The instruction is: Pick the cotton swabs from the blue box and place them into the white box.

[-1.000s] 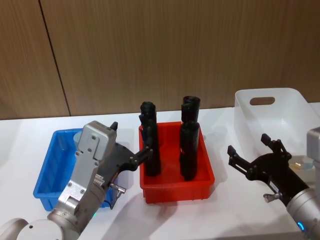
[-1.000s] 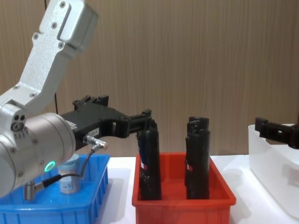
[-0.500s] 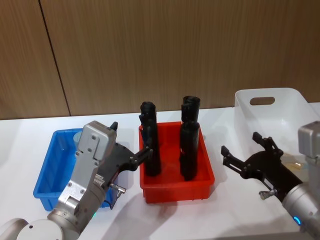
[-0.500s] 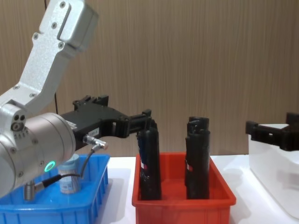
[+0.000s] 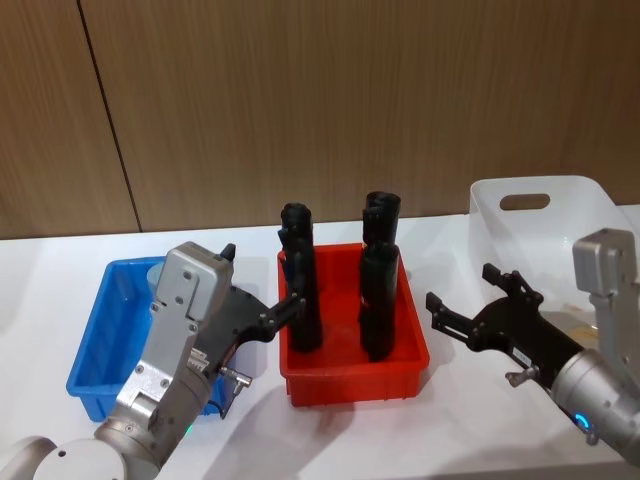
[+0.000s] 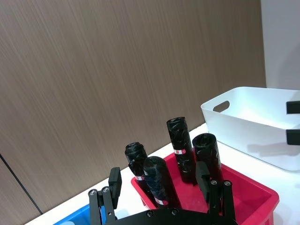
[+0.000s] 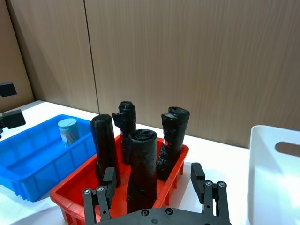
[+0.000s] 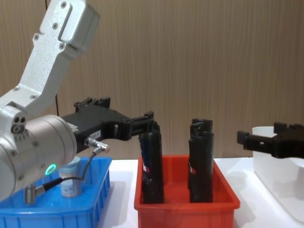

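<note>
Hiding behind left pincer [image 8: 151,116]: cotton swabs [image 8: 70,179] in blue box [image 8: 57,209].

No readable text from my cameras. Black cylinders [image 6: 180,146] in red bin [image 6: 255,194] carry small red-white labels; print too small to make out.

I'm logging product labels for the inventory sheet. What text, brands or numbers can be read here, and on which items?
Nothing is legible.
Black cylinders: red-and-white label bands, print too small to read.
Left hand: a small white sticker on its body, unreadable.
Cotton swabs tub, blue box, white box: no visible text.
</note>
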